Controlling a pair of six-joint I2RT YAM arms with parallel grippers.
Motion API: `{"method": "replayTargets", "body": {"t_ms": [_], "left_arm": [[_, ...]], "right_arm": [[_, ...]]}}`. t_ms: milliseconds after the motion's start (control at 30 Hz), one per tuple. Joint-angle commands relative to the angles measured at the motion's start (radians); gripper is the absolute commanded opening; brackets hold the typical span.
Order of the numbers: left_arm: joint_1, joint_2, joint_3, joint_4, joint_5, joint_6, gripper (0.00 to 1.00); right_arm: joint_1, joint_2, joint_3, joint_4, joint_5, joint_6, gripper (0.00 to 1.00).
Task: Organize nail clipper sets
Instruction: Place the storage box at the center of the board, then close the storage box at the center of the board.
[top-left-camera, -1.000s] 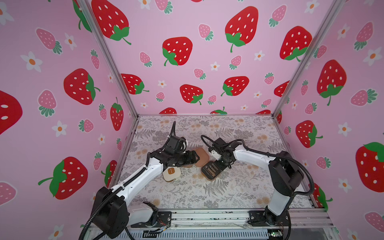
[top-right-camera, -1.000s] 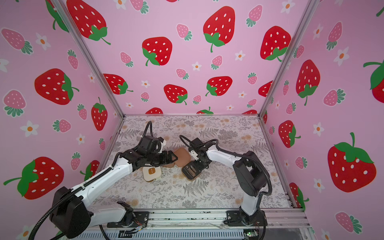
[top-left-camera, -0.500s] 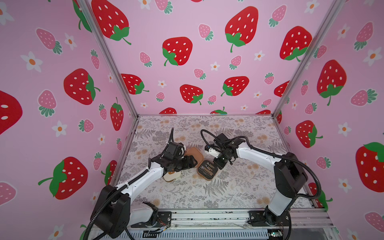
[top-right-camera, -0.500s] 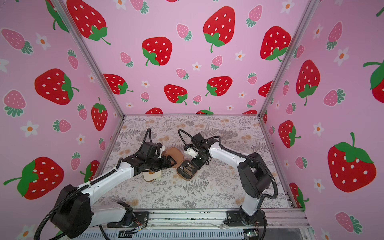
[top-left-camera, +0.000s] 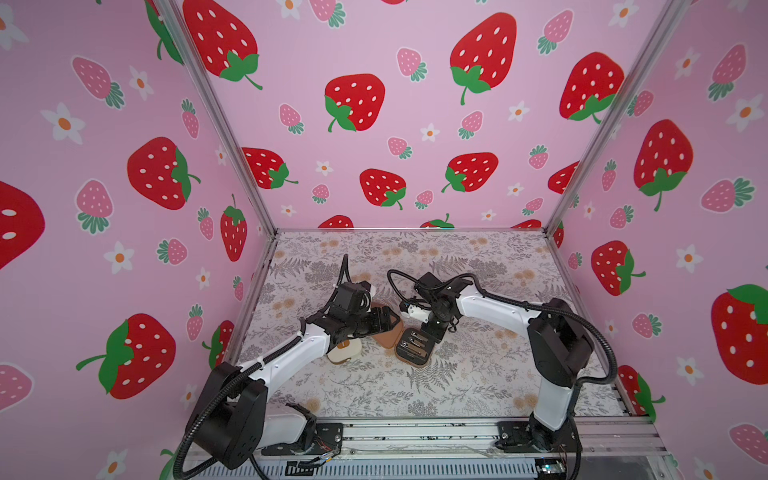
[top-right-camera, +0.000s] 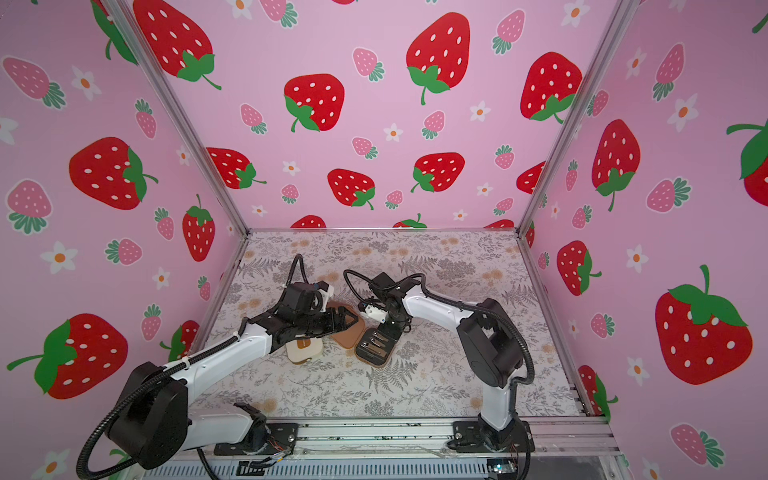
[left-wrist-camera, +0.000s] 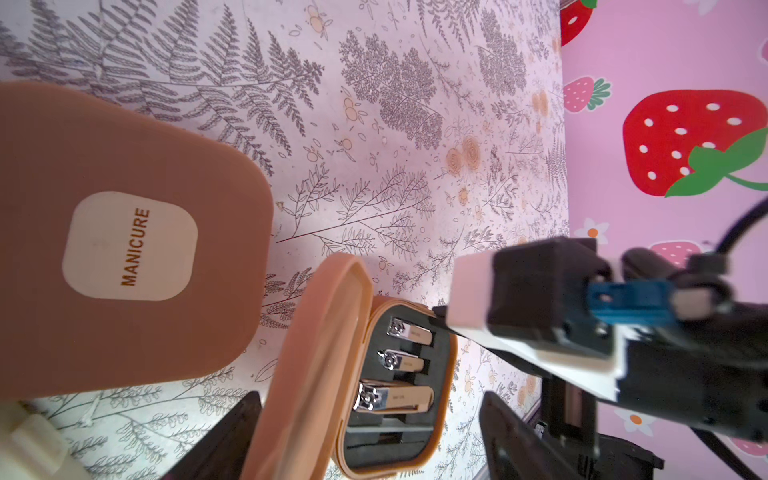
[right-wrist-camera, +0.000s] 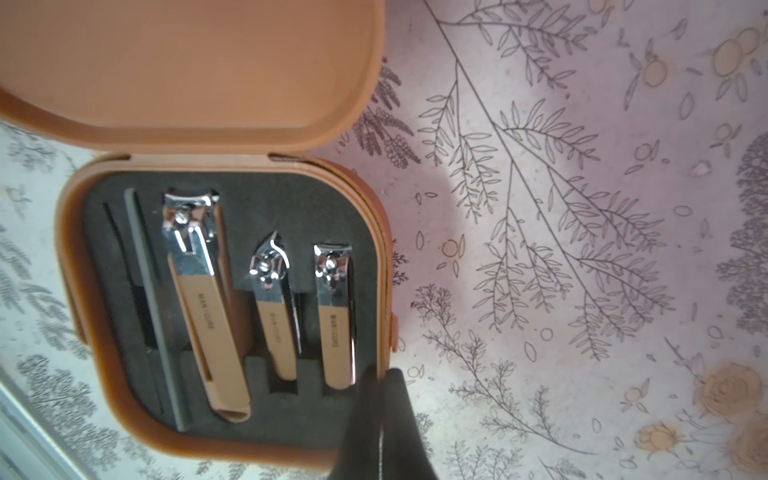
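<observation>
**The raised lid stands on the left pincer's side**

On the pale fern-printed tabletop three sets sit close together between the two arms. The closed brown case, rounded-square plastic with a cream "MANICURE" badge, lies flat within the left arm's reach. The cream case, of the same shape, is just beside it and partly under that arm. The open brown case, with black slotted foam inside, lies next along, toward the right arm.

Its lid stands close to upright on the hinge edge, and that edge faces the closed brown case and the left arm. The left pincer hangs over the closed brown case, fingers spread wide with nothing gripped. In its wrist view the lid lies straight ahead, edge-on. So the left arm is the nearer one to the lid, I reckon, and a push to shut it would run from the hinge side across toward the right arm.

The metal clippers with tan handles sit in their slots, long axes running from hinge edge to free edge. The right pincer is closed tight and empty, its tip at the free-edge corner of the tray rim, where the lid would land. Whether it presses there I cannot tell.
</observation>
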Motion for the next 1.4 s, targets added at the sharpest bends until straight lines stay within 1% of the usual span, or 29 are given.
{"method": "replayTargets", "body": {"t_ms": [0,133,233,267,433,533,700,767,833,867,900,1000,1067,1200,1267,1367], "left_arm": [[0.002,0.001,-0.012,0.039,0.045,-0.004,0.82],[-0.006,0.036,-0.026,0.091,0.084,-0.020,0.81],[-0.019,0.066,-0.025,0.130,0.119,-0.032,0.81],[-0.026,0.072,-0.021,0.139,0.126,-0.032,0.80],[-0.071,0.074,0.003,0.144,0.126,-0.023,0.80],[-0.090,0.065,0.016,0.134,0.126,-0.015,0.80],[-0.117,0.055,0.032,0.119,0.119,-0.004,0.80],[-0.129,0.059,0.037,0.123,0.119,-0.003,0.80],[-0.145,0.065,0.041,0.135,0.117,-0.008,0.80],[-0.153,0.069,0.041,0.146,0.118,-0.010,0.80],[-0.163,0.073,0.041,0.159,0.117,-0.013,0.80],[-0.187,0.099,0.045,0.191,0.116,-0.019,0.80],[-0.198,0.127,0.052,0.206,0.117,-0.022,0.80],[-0.216,0.199,0.061,0.250,0.122,-0.033,0.78],[-0.224,0.232,0.066,0.270,0.124,-0.041,0.77],[-0.227,0.282,0.085,0.266,0.119,-0.049,0.75]], "right_arm": [[0.004,0.030,0.039,-0.012,0.052,-0.046,0.00],[0.004,0.063,0.045,0.025,0.079,-0.050,0.00],[0.004,0.078,0.036,0.061,0.104,-0.029,0.00],[0.004,0.080,0.032,0.072,0.109,-0.020,0.02],[0.002,0.072,0.023,0.099,0.183,0.063,0.27],[-0.002,0.046,0.017,0.095,0.247,0.128,0.38],[-0.014,-0.046,-0.012,0.055,0.339,0.288,0.48],[-0.021,-0.092,-0.027,0.024,0.365,0.376,0.50],[-0.030,-0.150,-0.054,-0.009,0.384,0.491,0.51],[-0.035,-0.178,-0.071,-0.017,0.378,0.539,0.55],[-0.042,-0.213,-0.094,-0.024,0.362,0.596,0.57],[-0.065,-0.321,-0.180,0.010,0.255,0.733,0.59],[-0.077,-0.387,-0.240,0.059,0.184,0.798,0.60],[-0.080,-0.471,-0.316,0.163,0.075,0.892,0.61],[-0.079,-0.490,-0.337,0.206,0.033,0.924,0.61],[-0.079,-0.485,-0.344,0.241,0.006,0.949,0.61]]}}
